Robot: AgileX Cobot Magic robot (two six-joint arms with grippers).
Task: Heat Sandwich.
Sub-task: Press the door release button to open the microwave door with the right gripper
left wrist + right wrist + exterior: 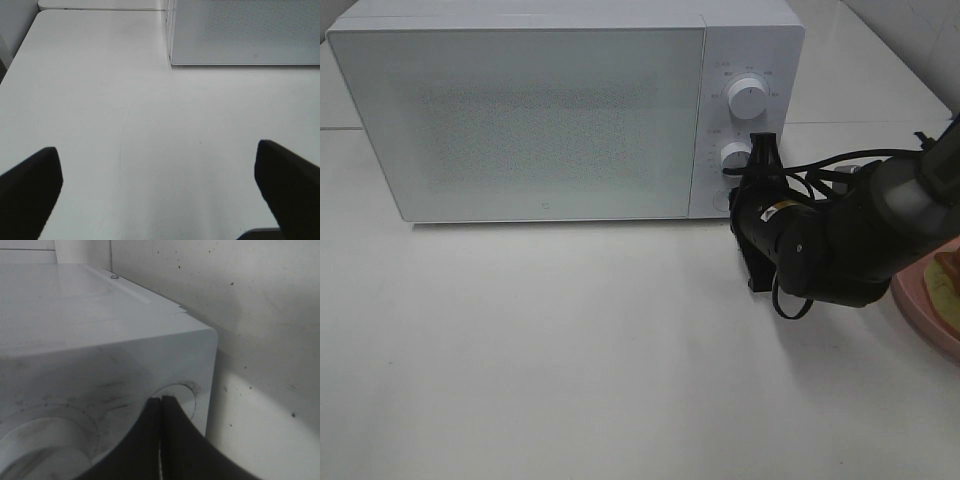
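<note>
Right jaws pressed together, tips at corner button (182,392) of microwave (100,330), panel edge just beside. Left jaws spread above counter (150,125), microwave's bottom edge well ahead.

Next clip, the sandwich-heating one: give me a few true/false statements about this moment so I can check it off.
1. The microwave door is closed. True.
2. The right gripper is wide open. False: its fingers are shut together, with the tips at a round button on the microwave's front panel.
3. The left gripper holds the sandwich. False: it is open over the bare table and holds nothing.
4. The sandwich sits on the pink plate at the right edge of the high view, outside the microwave. True.
</note>
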